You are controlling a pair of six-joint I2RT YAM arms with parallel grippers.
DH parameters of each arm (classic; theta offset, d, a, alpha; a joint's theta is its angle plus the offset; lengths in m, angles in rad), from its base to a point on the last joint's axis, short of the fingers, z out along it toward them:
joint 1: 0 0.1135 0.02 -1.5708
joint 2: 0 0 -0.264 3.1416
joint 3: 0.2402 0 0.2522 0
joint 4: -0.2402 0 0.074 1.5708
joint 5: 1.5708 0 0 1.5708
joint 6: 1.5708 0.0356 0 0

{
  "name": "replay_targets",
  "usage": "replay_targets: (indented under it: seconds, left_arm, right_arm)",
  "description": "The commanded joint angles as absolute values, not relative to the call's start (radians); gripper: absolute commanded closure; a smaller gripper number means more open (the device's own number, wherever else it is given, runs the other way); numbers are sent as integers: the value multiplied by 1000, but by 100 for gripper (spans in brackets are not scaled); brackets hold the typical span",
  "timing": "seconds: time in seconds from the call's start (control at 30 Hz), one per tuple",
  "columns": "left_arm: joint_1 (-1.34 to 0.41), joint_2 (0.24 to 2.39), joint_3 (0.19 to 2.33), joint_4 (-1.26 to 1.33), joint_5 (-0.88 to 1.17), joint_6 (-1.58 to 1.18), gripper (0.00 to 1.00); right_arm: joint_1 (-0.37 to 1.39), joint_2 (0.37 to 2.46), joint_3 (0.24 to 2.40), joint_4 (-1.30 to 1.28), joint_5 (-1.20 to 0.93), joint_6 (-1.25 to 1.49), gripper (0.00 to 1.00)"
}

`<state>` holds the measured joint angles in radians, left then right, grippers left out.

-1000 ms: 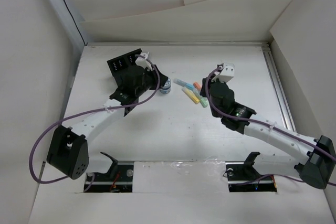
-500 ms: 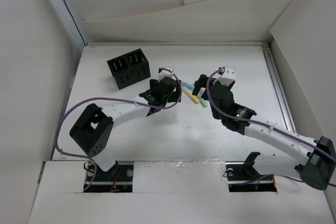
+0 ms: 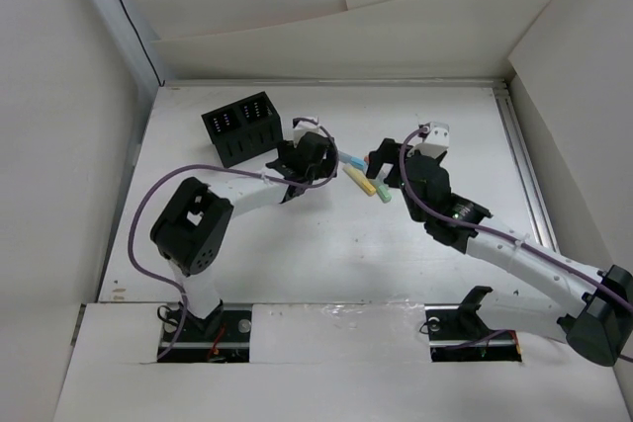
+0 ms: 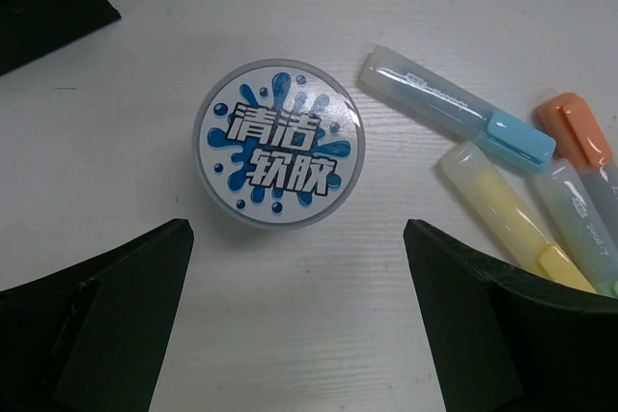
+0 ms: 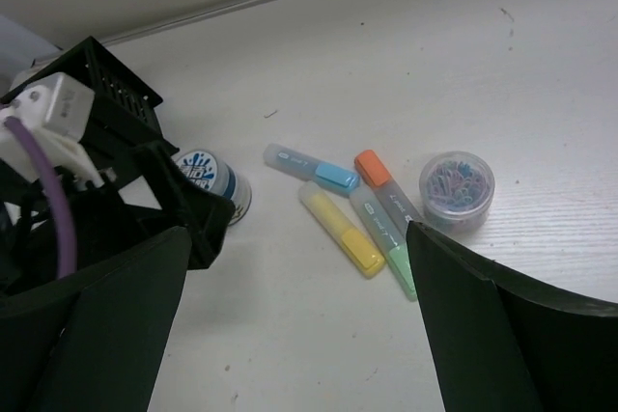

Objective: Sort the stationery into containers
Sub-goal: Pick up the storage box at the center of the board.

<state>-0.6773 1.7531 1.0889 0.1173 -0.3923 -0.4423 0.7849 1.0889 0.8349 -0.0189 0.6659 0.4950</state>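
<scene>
Left wrist view — left gripper (image 4: 294, 311) wide open, empty, over white cylinder (image 4: 276, 142); right gripper (image 5: 294, 320) likewise.

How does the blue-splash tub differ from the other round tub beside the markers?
The blue-splash tub has an opaque printed lid with white characters; the clear tub shows small coloured clips inside. In the right wrist view the blue-splash tub stands left of the markers, the clear tub right of them. Both are round, upright on the table, outside the organizer.
</scene>
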Motion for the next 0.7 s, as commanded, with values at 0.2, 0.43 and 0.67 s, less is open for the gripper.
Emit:
replay_targets:
  seconds: [0.2,0.43,0.67]
  left_arm:
    - [-649,1848,1224,143,-413,-391,12]
    - [-640,1881,1244,143,-445,-371,23]
    - [-640,1890,1241,161,-456,-362,48]
  right_arm:
    - [784,1088,838,14,627,489,0]
    - [784,1077,838,14,627,489,0]
    - [784,1054,828,14,627,489,1]
